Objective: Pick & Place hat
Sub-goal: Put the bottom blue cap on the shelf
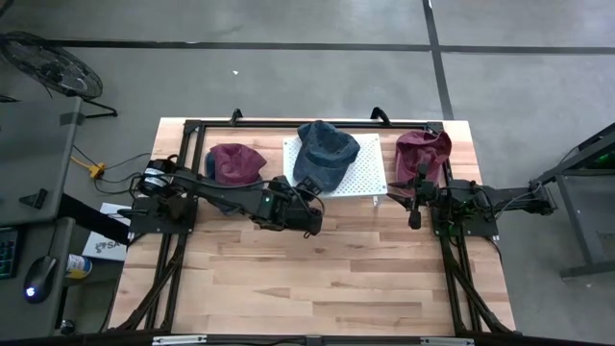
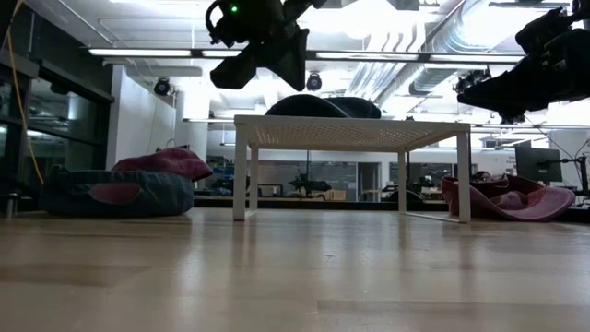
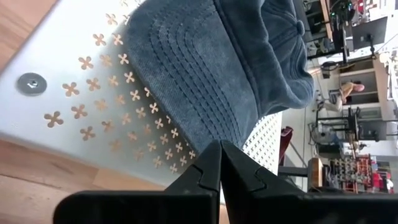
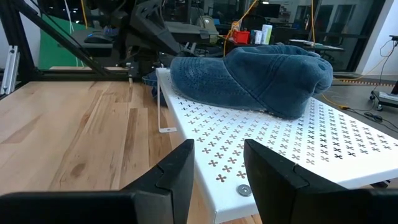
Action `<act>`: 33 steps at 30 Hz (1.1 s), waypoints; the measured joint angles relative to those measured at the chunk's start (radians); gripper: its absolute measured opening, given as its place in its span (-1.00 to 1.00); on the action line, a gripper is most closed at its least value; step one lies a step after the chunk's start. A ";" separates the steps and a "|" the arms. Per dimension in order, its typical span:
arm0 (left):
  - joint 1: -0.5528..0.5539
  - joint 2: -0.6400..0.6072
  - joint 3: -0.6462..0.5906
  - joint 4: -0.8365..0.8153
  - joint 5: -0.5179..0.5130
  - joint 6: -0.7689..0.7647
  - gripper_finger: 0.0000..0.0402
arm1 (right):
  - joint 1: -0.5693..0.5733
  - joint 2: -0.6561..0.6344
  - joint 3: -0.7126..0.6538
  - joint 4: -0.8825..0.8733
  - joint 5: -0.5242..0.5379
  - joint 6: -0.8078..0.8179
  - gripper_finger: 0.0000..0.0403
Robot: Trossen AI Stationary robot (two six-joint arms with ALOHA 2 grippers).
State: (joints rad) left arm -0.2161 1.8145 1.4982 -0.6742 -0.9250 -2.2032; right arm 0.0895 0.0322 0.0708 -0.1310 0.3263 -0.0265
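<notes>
A blue denim cap (image 1: 325,154) lies on a white perforated stand (image 1: 365,178) at the middle of the table's far side, brim toward the near left; it also shows in the left wrist view (image 3: 205,68) and the right wrist view (image 4: 255,78). My left gripper (image 1: 309,200) (image 3: 221,149) is shut and hovers at the stand's near-left corner, just short of the brim. My right gripper (image 1: 399,197) (image 4: 217,158) is open and hovers at the stand's right edge, above the table. A maroon hat (image 1: 235,163) rests on a denim hat (image 2: 111,194) left of the stand. Another maroon hat (image 1: 423,149) lies right of it.
The stand (image 2: 350,129) rises on thin white legs above the wooden table (image 1: 317,279), whose near half is bare wood. Black frame rails (image 1: 192,130) run along the far edge and both sides. Beyond the table lie a concrete floor and a desk at the left.
</notes>
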 joint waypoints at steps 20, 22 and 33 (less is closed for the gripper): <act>0.000 -0.030 0.000 0.148 0.117 0.082 -0.74 | 0.000 0.000 0.000 0.000 0.000 0.000 -0.34; 0.000 -0.033 -0.001 0.168 0.142 0.080 -0.63 | 0.000 0.000 0.000 0.000 0.000 0.000 -0.34; -0.029 -0.036 0.000 0.057 0.338 -0.034 -0.09 | 0.000 0.000 0.000 0.000 0.000 0.000 -0.34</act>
State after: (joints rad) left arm -0.2448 1.7787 1.4979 -0.6170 -0.5874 -2.2370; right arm 0.0891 0.0322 0.0708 -0.1310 0.3263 -0.0268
